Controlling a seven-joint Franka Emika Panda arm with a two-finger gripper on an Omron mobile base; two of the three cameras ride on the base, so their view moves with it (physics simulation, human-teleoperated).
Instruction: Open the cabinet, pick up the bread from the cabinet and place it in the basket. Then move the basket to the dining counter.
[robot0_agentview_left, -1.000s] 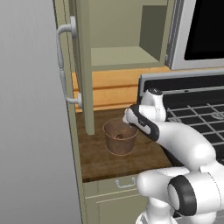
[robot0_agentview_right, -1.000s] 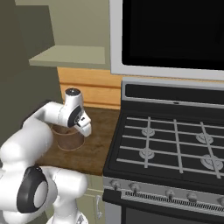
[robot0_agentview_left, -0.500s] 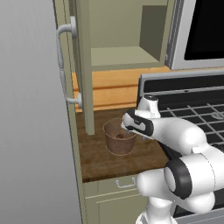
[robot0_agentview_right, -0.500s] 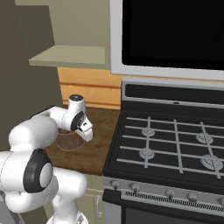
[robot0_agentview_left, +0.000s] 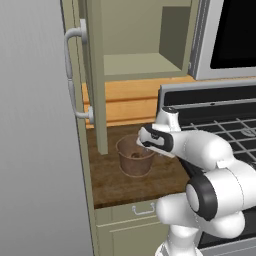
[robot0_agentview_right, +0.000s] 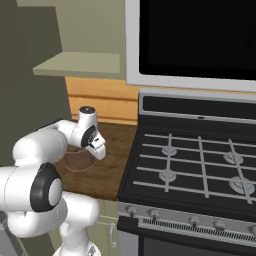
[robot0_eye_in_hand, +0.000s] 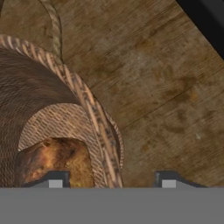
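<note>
With the bread (robot0_eye_in_hand: 54, 159) lying inside the basket (robot0_agentview_left: 135, 156) on the worktop (robot0_agentview_left: 150, 175), the gripper (robot0_eye_in_hand: 109, 179) is straddling the rim, apparently not yet clamped, so gripping and carrying are remaining.

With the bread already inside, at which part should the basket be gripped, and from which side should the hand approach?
Grip the basket by its rim wall, coming down from above on the stove-facing side. It stands upright, open top up, and tapers downward, so the sides offer little hold. The bread lies at the bottom, leaving the rim free. The hand already straddles that wall, one finger inside, one outside.
</note>
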